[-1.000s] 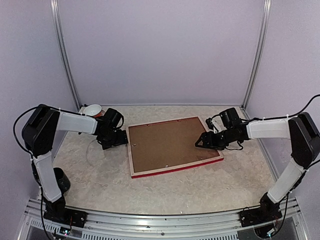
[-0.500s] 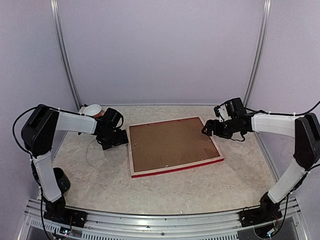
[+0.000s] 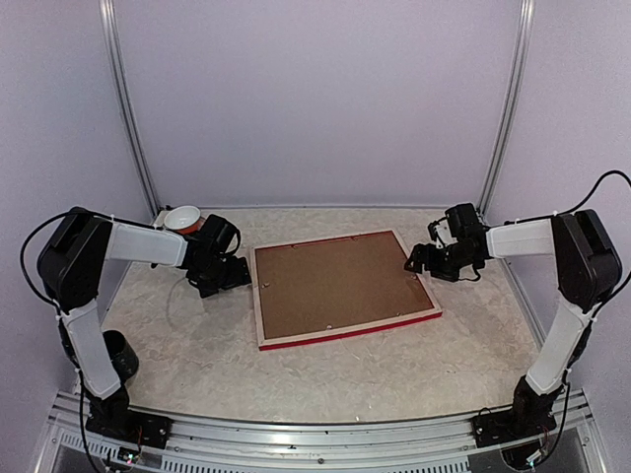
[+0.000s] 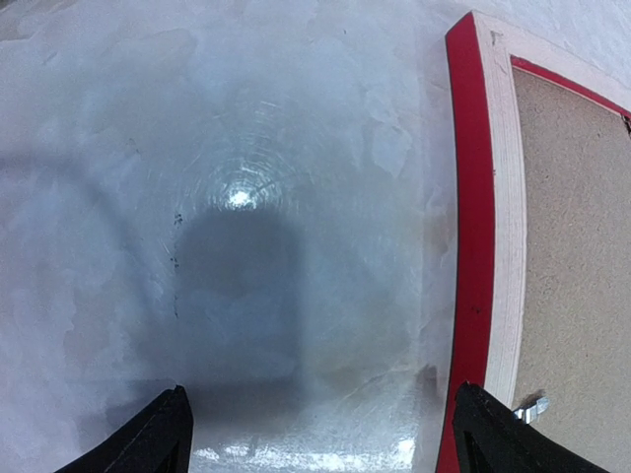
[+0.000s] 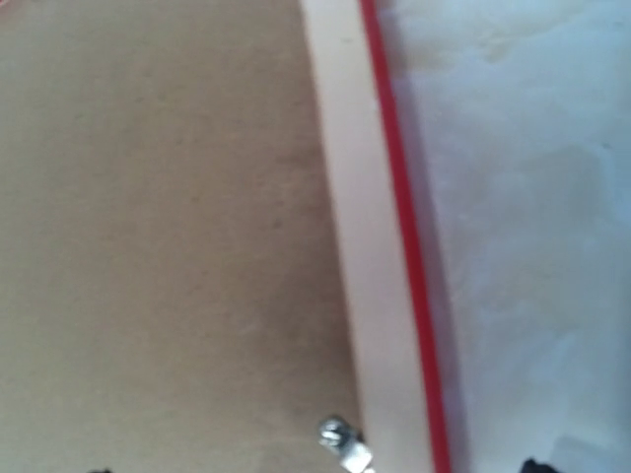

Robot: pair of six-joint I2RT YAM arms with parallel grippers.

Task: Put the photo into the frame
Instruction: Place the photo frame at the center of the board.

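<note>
Frame (image 3: 257,301): back up, pale wood, red edge, brown board (image 3: 340,281) inside.
Left gripper (image 4: 320,443): fingers apart.
Right gripper (image 3: 412,264): fingers apart.

The large rectangular picture frame (image 3: 256,301), glossy red wood in front, lies flat and face down near the middle of the pale marbled table (image 3: 197,365), slightly askew. Its 4 unpainted rails face up (red shows along the outer edges and the far rail's inner edge). A brown backing board (image 3: 340,286) fills the opening, with small metal tabs (image 5: 340,439) at its rim.
</note>
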